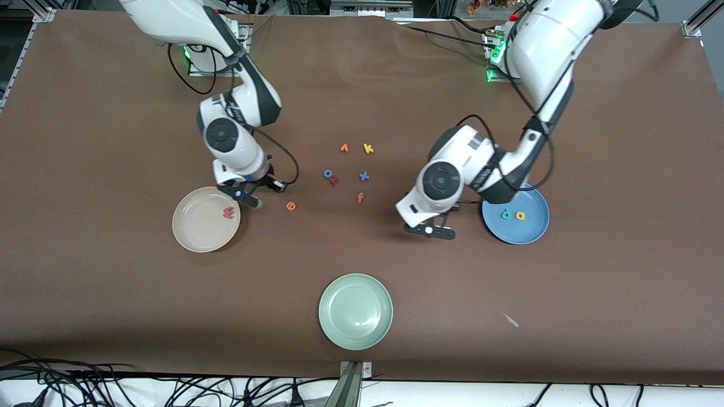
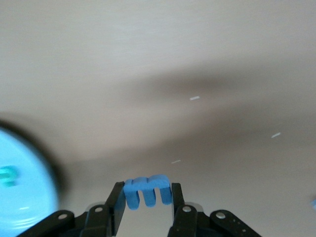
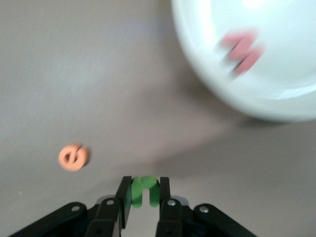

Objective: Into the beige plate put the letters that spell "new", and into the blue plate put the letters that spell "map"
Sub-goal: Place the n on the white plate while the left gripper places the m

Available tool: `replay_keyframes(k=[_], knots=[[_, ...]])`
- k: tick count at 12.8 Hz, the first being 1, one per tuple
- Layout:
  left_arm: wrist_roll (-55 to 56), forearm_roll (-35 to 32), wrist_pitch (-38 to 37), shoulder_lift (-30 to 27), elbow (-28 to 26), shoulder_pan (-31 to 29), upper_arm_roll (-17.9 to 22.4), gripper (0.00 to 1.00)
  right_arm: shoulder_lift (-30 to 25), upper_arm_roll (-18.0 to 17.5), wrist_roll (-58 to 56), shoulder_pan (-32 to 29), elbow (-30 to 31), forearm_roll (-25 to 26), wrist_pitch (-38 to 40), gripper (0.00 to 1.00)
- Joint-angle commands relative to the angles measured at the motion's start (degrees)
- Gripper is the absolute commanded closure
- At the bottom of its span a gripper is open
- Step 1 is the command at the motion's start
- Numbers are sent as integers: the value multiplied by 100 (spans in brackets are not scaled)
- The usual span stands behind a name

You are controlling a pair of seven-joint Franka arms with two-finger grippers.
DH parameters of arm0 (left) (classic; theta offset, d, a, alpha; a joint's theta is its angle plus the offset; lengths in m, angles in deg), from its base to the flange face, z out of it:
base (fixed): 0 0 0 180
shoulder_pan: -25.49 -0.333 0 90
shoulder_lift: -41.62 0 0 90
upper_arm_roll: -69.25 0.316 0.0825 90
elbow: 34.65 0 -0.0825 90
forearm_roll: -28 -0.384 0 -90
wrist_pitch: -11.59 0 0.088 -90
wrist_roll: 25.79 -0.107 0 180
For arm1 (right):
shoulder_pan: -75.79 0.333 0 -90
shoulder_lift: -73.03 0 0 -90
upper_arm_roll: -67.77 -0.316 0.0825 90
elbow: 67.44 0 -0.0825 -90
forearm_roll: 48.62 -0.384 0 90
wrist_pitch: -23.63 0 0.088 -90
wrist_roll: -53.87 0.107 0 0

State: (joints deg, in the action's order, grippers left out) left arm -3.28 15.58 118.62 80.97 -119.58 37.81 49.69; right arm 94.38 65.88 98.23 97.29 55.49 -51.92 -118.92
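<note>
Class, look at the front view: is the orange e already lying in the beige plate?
No, the orange e lies on the bare table beside the beige plate, which holds only the pinkish-red w.

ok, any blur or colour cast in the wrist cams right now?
Left wrist view: cloth washed out pale, blue plate smeared and overexposed, only the blue m in the left gripper sharp. Right wrist view: the w and orange e motion-smeared, beige plate blown near-white, green n in the right gripper crisp. Front view: even, sharp.
</note>
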Motion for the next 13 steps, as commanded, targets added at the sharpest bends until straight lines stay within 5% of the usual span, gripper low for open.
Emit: replay_keyframes(k=[1,7,8,9,11,12,13], knots=[[-721,-173,-550,-226,-243,-598,-57,77,-325,152,-1284,-497,90,-31,342,83],[-1371,-569,-386,-805,-1489,-1538,-66,75,-167,434,-2511,-973,125,-66,281,78],[-1477,-569,-141,-911,-1805,-1679,-75,75,-176,434,-2502,-973,126,-66,281,73],[-1478,-569,296,-981,-2173,-1794,-75,74,-167,434,-2441,-973,117,-66,281,46],[-1487,-595,1071,-991,-2624,-1926,-66,70,-167,382,-2196,-973,64,-66,325,44],[-1487,-613,1213,-956,-2695,-1953,-66,55,-176,321,-1916,-964,29,-49,325,41],[-1487,-622,1232,-947,-2696,-1971,-66,16,-150,190,-1678,-964,-41,-57,325,39]])
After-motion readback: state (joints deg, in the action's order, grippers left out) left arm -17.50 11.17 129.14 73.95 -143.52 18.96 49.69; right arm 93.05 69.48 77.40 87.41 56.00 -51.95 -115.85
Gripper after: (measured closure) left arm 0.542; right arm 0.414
